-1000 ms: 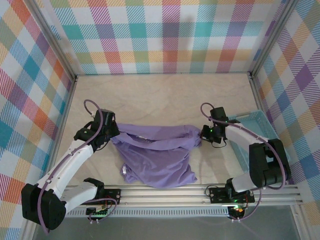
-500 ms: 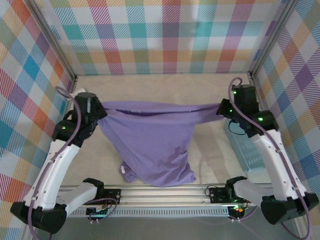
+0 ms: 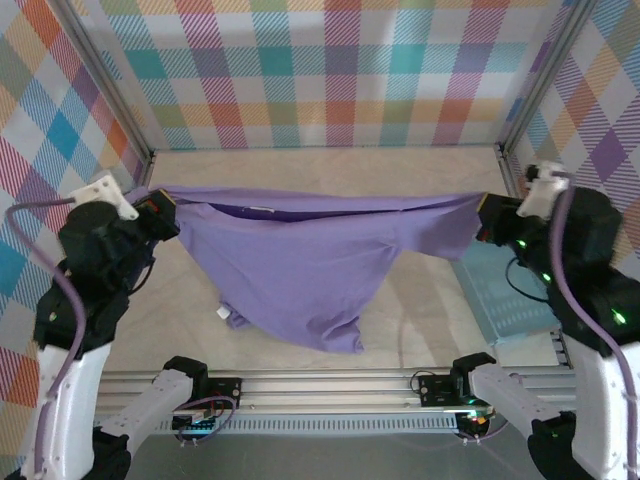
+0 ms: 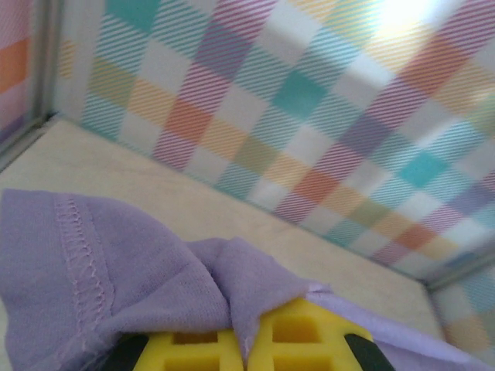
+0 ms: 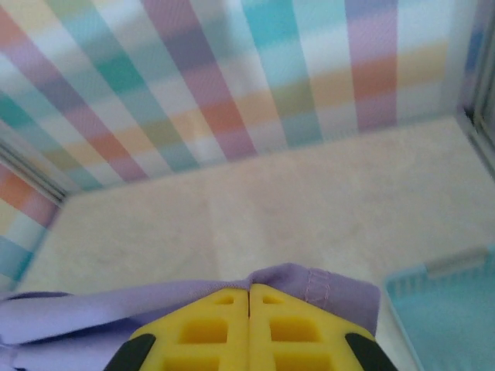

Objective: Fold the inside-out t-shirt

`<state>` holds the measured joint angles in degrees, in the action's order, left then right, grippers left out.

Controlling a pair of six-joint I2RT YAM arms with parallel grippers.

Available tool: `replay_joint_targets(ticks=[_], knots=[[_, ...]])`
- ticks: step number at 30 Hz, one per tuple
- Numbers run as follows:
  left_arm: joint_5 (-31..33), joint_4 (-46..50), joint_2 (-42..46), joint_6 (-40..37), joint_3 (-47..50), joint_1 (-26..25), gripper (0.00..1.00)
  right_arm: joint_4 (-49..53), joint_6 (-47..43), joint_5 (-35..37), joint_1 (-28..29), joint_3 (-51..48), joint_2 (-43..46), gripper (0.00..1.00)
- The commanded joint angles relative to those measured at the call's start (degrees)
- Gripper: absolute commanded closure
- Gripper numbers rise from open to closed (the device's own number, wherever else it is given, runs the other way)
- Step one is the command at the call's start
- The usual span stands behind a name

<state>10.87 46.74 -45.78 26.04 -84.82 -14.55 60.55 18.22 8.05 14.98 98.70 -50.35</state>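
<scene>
My left pincer (image 4: 249,325): clenched on a bunched corner of the thin lavender-purple short-sleeved t-shirt (image 4: 116,263). The cloth folds over my yellow fingertips (image 4: 294,334). The jaws meet with only fabric between them.
Left pincer's place (image 3: 160,208): raised, at the far side of the table from the light blue plastic basket (image 3: 505,300), well apart from it.
My right pincer (image 5: 249,297): clamped tight on the shirt's other end. A purple hem (image 5: 332,297) pokes out past my yellow fingers (image 5: 286,328).
Right pincer's place (image 3: 487,218): raised, just beyond the basket's far left corner in the top view.
T-shirt (image 3: 290,270): stretched taut between my two pincers, to the left of the basket. Its top edge runs as a nearly straight line and the body hangs below in a rough triangle.
Shirt's lowest point: left of the basket's near end. I cannot tell if it touches the table.
Stitching: a raised seam line (image 4: 77,255) shows on the cloth by my left fingers.
Small white tag (image 3: 222,313): on the shirt's lower left edge, away from the basket.
Basket in my right wrist view (image 5: 441,317): at the lower right, just beside the held hem.
Beige tabletop (image 3: 330,180): under the shirt and basket.
Pastel checked walls (image 3: 330,70): behind the basket and on both sides.
</scene>
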Motion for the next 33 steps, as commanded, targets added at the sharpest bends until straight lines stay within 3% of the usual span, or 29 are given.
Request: replay_joint_targets(ticks=[1,6,11,16,21,25,32,33], knots=[[-9.62,-2.63,2.96,-0.18,-4.64,0.66,1.00,0.38,-2.28,-3.41,-0.40,6.71,2.08,1.00],[-13.16,-2.79,5.76,2.33,-9.48,0.66,1.00,0.51,-1.87,-6.74,-0.40,16.07,1.84,1.00],[-15.20,-3.89,5.27,4.83,-12.37,0.66,1.00,-0.92,-1.69,-5.15,-0.39,22.55,-1.21,1.00],[-9.32,-2.55,0.28,4.77,-9.25,0.66,1.00,-3.18,-2.47,-0.95,-0.42,23.25,-9.23,1.00],[1.80,-2.02,-9.48,3.23,-4.39,0.66,1.00,-7.44,-3.61,6.65,-0.40,18.24,-18.75,1.00],[8.04,-4.76,-20.78,2.45,-2.34,0.66,1.00,-13.70,-4.13,8.58,-0.86,13.26,-26.39,1.00],[9.23,-12.06,-43.71,2.51,-4.87,1.75,1.00,-18.74,-2.32,8.07,-2.83,12.79,-44.33,1.00],[8.86,-11.99,-47.67,2.79,-6.67,2.18,0.95,-19.27,-2.05,7.93,-3.00,13.41,-47.30,1.00]])
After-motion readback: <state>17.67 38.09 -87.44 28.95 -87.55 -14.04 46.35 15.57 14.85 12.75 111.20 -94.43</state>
